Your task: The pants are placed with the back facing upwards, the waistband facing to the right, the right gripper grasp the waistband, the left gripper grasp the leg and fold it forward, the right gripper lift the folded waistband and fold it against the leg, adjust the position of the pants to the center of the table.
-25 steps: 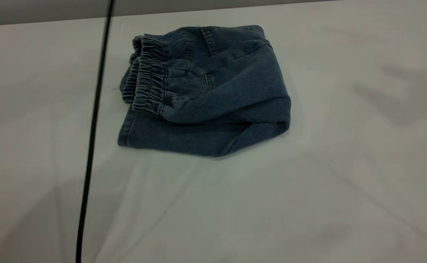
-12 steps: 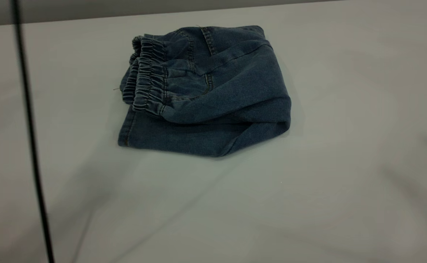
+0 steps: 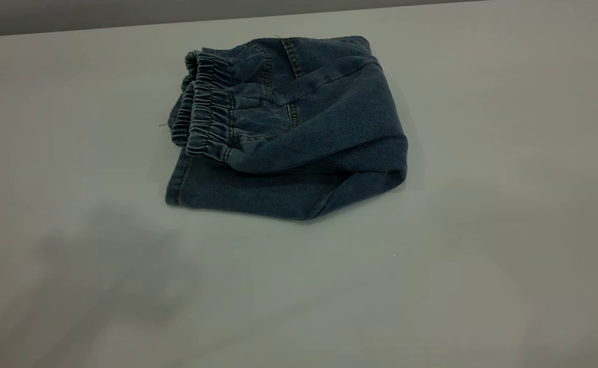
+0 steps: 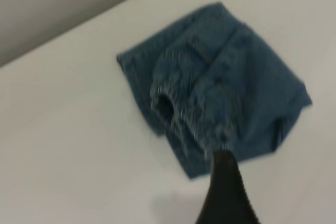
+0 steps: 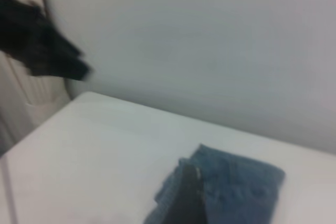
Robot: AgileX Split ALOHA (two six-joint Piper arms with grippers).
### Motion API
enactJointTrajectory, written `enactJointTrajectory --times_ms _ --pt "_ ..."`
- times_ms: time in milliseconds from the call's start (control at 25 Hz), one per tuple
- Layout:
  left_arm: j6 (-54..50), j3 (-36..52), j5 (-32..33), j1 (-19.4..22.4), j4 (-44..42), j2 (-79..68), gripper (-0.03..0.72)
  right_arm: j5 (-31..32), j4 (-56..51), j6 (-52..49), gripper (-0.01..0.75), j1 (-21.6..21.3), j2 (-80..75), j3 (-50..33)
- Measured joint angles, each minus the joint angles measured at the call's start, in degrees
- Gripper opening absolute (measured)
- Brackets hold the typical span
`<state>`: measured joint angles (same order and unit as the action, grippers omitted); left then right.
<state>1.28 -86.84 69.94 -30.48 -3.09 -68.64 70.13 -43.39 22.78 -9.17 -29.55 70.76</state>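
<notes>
- Blue denim: the pants [image 3: 299, 128] lie folded into a compact bundle on the table [image 3: 483, 230], toward its far edge and a little left of the middle in the exterior view.
- The waistband [image 3: 208, 110] is on the bundle's left side in that view, a gathered, puckered band lying on top of the folded layers.
- A flat layer of denim, the leg [image 3: 248, 191], sticks out under the waistband on the near side, its hemmed edge at the near left corner. No print shows on it from here.
- The bundle's right side is a rounded fold; seams and part of a pocket show on the upper layer.
- Nothing touches the pants. No arm or gripper appears in the exterior view, only soft shadows on the table at the near left.
- In the left wrist view the pants [image 4: 215, 82] sit on the table [image 4: 63, 145] below the camera, and one dark finger [image 4: 226, 192] of the left gripper rises from the picture's edge, clear of the cloth. Only that finger shows, so I cannot tell whether the pincer is open or closed.
- In the right wrist view the pants [image 5: 236, 192] lie on the table [image 5: 94, 145] well off from the camera, with one dark finger [image 5: 185, 198] of the right gripper in front of them. Here too the pincer's state cannot be told.
- A blurred dark shape [image 5: 37, 40] hangs off beyond the table's far corner in the right wrist view; what it is cannot be told.
</notes>
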Motion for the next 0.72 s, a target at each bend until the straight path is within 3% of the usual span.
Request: enactJointTrajectory --times_ms 440,720 --pt "-3.47 36.25 0.26 0.00 -8.63 46.08 0.454 -1.98 19.55 -6.04 0.584 0.07 18.62 -24.10" --pt "-6.38 46.05 0.28 0.00 -8.31 66.69 0.454 -3.80 20.16 -2.86 0.584 0.13 23.91 -34.45"
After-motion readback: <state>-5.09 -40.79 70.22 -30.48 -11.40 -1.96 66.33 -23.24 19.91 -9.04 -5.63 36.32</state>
